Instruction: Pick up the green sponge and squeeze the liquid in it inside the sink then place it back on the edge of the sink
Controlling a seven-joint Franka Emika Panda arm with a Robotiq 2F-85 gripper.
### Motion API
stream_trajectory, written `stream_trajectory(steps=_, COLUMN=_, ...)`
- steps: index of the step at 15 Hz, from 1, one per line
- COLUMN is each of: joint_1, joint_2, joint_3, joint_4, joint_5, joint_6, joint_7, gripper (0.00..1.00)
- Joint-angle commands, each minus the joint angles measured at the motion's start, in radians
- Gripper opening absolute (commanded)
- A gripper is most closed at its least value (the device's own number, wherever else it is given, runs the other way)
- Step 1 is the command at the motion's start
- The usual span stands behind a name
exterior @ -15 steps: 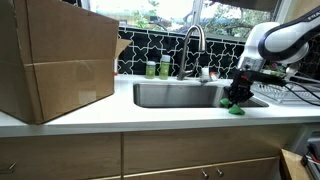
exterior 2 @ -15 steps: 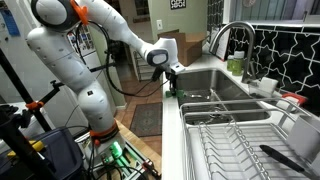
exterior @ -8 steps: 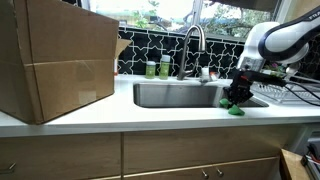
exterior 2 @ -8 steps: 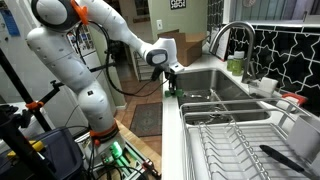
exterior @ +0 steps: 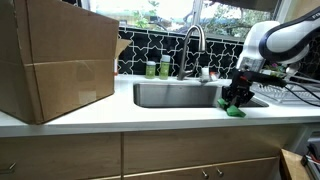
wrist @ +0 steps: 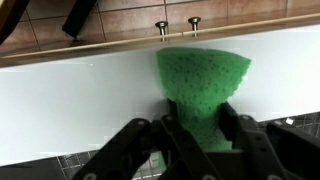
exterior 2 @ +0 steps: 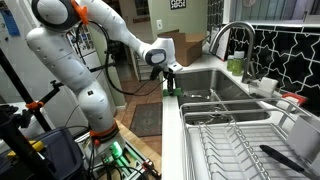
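The green sponge (wrist: 201, 78) is pinched between my gripper's (wrist: 197, 122) two fingers, its near end squeezed narrow and its far end fanned out over the white countertop edge. In an exterior view the sponge (exterior: 235, 111) rests on the front counter edge at the right end of the sink (exterior: 175, 96), with my gripper (exterior: 236, 98) right above it. In an exterior view the gripper (exterior 2: 170, 86) is at the near corner of the sink (exterior 2: 215, 84), and only a sliver of green shows.
A tall curved faucet (exterior: 193, 40) stands behind the sink, with two small green bottles (exterior: 158, 68) beside it. A large cardboard box (exterior: 55, 60) fills the left counter. A wire dish rack (exterior 2: 240, 140) sits beside the sink. Drawer knobs (wrist: 176, 25) show below the counter.
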Motion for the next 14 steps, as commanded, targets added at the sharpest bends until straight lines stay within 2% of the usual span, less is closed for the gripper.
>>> stream_trajectory(steps=1, joint_1=0.004, joint_2=-0.024, joint_3=0.005, joint_4=-0.032, joint_5=0.01, joint_6=-0.025, joint_7=0.015, gripper=0.76)
stream_trajectory(steps=4, joint_1=0.001, joint_2=-0.02, joint_3=0.001, joint_4=-0.033, joint_5=0.008, joint_6=-0.034, joint_7=0.01, gripper=1.0)
stream_trajectory(steps=10, joint_1=-0.016, joint_2=-0.062, joint_3=-0.001, joint_4=-0.036, joint_5=-0.013, joint_6=-0.056, joint_7=0.02, gripper=1.0)
stream_trajectory(steps=14, joint_1=-0.028, joint_2=-0.203, joint_3=0.017, joint_4=-0.048, joint_5=-0.033, joint_6=-0.1, joint_7=0.037, gripper=1.0)
